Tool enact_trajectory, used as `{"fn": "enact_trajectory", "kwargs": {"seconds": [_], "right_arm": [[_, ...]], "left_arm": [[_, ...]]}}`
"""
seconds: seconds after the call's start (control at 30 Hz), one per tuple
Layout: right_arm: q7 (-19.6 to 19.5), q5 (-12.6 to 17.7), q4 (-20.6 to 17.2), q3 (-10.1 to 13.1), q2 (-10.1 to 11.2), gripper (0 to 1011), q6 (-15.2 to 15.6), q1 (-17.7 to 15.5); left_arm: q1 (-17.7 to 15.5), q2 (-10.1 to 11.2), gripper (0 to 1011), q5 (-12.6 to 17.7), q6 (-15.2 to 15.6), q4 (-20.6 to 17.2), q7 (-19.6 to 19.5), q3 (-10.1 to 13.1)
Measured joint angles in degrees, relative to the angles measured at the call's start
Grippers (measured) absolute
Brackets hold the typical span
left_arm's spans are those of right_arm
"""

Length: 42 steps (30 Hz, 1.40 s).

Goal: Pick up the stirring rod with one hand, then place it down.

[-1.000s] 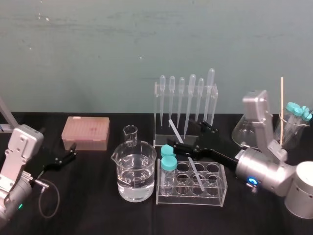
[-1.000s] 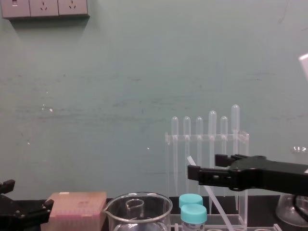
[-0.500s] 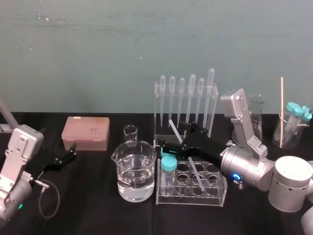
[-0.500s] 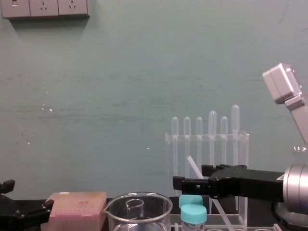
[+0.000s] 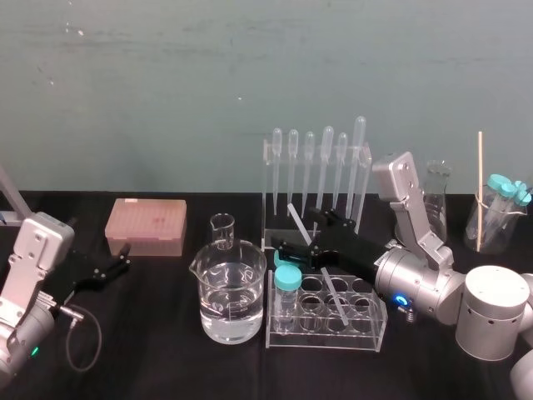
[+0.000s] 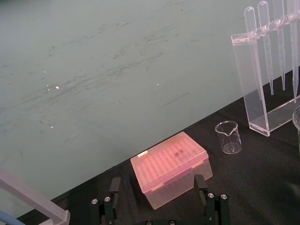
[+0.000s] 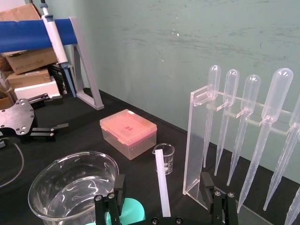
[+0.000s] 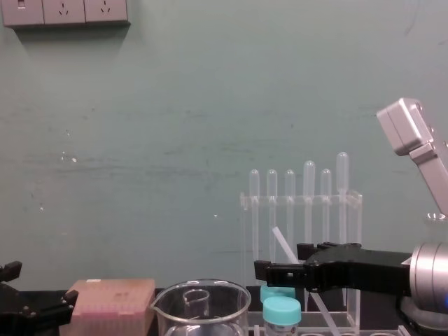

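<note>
The stirring rod is a translucent white stick leaning in the clear tube rack, its top tilted toward the pipette rack. My right gripper reaches in from the right, open, with one finger on each side of the rod's upper part and not touching it. The right wrist view shows the rod rising midway between the right gripper's two black fingers. From the chest, the rod crosses behind the right gripper. My left gripper rests open at the far left, near the pink box.
A large beaker of water and a small beaker stand left of the tube rack. A teal-capped tube sits in the rack. The pipette rack is close behind. A pink tip box, a flask and a beaker of tubes are farther off.
My right arm has swung left and forward, bringing its open fingers from right of the rod to either side of its upper part. The left arm is unchanged.
</note>
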Motion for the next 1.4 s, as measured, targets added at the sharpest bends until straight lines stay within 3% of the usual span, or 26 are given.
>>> {"fn": "enact_trajectory", "kwargs": {"seconds": [0.13,0.4,1.13,1.27,1.4], "right_arm": [[0.11,0.18,-0.02,0.0,0.02,968,-0.05,-0.01],[0.29,0.31,-0.06,0.0,0.05,788,-0.15,-0.01],[0.44,0.39,-0.1,0.0,0.1,78,-0.25,-0.01],[0.44,0.4,-0.1,0.0,0.09,70,-0.25,-0.02],[0.04,-0.46,-0.22,0.97,-0.06,69,-2.17,-0.63]], "left_arm": [[0.0,0.0,1000,0.0,0.0,0.0,0.0,0.0],[0.0,0.0,1000,0.0,0.0,0.0,0.0,0.0],[0.0,0.0,1000,0.0,0.0,0.0,0.0,0.0],[0.0,0.0,1000,0.0,0.0,0.0,0.0,0.0],[0.0,0.0,1000,0.0,0.0,0.0,0.0,0.0]]}}
